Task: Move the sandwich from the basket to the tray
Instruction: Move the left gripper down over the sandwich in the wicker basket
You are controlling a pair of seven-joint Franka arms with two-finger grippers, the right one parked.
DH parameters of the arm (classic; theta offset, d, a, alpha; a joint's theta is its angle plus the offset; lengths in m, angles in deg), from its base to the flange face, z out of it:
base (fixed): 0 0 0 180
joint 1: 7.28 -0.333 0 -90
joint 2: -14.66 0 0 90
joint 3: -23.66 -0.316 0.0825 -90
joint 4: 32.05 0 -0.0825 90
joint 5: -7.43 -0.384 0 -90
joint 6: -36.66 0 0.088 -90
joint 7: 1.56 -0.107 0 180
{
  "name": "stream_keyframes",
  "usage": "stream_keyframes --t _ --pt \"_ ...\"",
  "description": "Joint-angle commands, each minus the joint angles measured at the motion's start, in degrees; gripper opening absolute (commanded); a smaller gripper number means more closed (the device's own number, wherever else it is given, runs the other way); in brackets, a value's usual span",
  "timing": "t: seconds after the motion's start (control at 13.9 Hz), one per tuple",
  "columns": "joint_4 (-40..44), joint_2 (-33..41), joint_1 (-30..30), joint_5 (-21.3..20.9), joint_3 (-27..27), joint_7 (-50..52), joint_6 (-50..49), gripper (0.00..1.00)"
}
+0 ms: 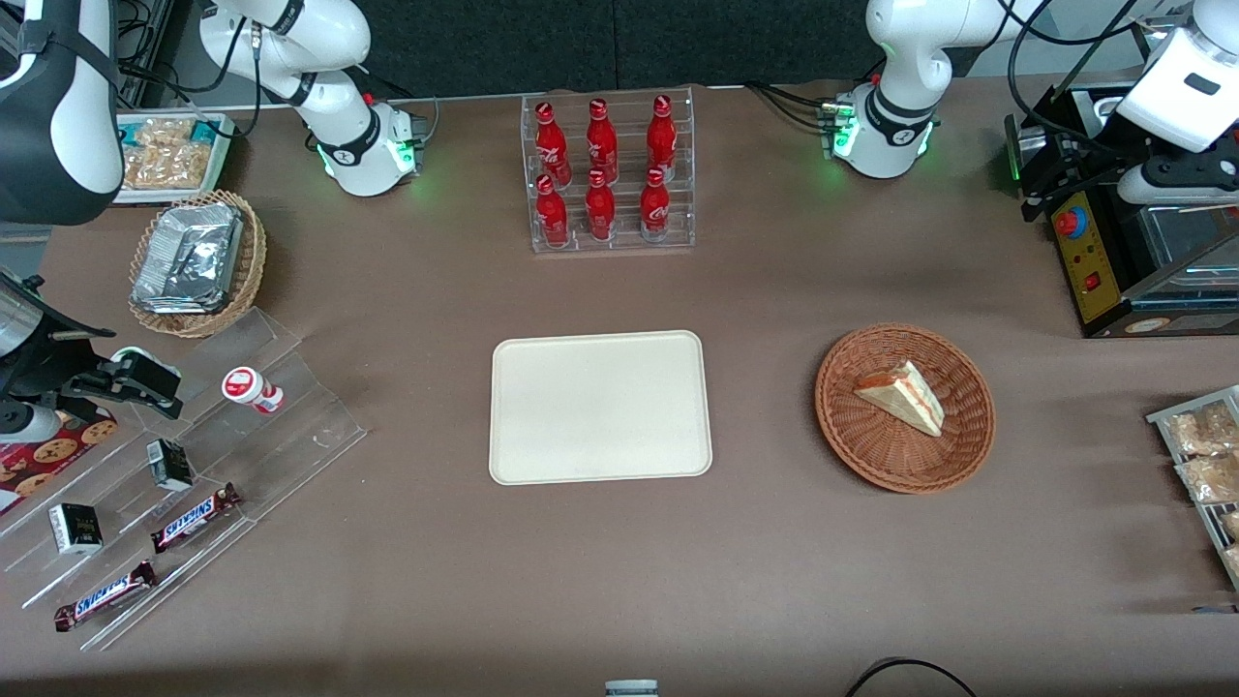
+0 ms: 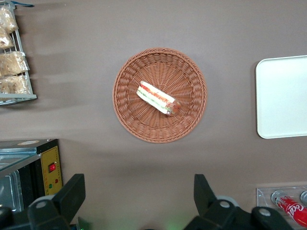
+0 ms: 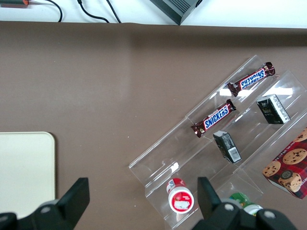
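The sandwich (image 1: 905, 395) is a pale triangular wedge with red and green filling, lying in the round reddish-brown wicker basket (image 1: 842, 426). The cream tray (image 1: 600, 407) lies flat at mid-table with nothing on it, beside the basket toward the parked arm's end. My left gripper (image 2: 139, 191) hangs high above the table, open wide with nothing between its fingers. It is farther from the front camera than the basket, and well apart from the sandwich (image 2: 158, 97), the basket (image 2: 127, 120) and the tray (image 2: 283, 96).
A clear rack of red cola bottles (image 1: 608, 174) stands farther back than the tray. A black appliance with a red button (image 1: 1089, 257) and a wire rack of bagged snacks (image 1: 1205, 455) sit at the working arm's end. Stepped acrylic racks (image 1: 184, 465) and a tan basket of foil packets (image 1: 194, 261) are at the parked arm's end.
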Motion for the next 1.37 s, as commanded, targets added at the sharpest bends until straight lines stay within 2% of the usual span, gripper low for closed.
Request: stream_keyframes --t 0.0,0.22,0.5,0.86,1.15,1.3 --pt "0.09 0.08 -0.68 0.32 -0.99 -1.01 -0.96 1.00" --pt "-0.26 -2.89 -0.59 0.58 -0.92 3.18 -0.61 1.00" --pt "-3.67 -8.79 -0.24 3.13 -0.83 26.37 3.15 1.00" --pt "-17.82 -10.37 0.20 2.96 -0.22 40.19 21.24 1.00" --pt "-19.86 -17.05 0.55 2.60 0.22 50.66 28.03 1.00" --pt "-24.93 -18.02 0.81 2.60 0.31 52.42 36.52 1.00"
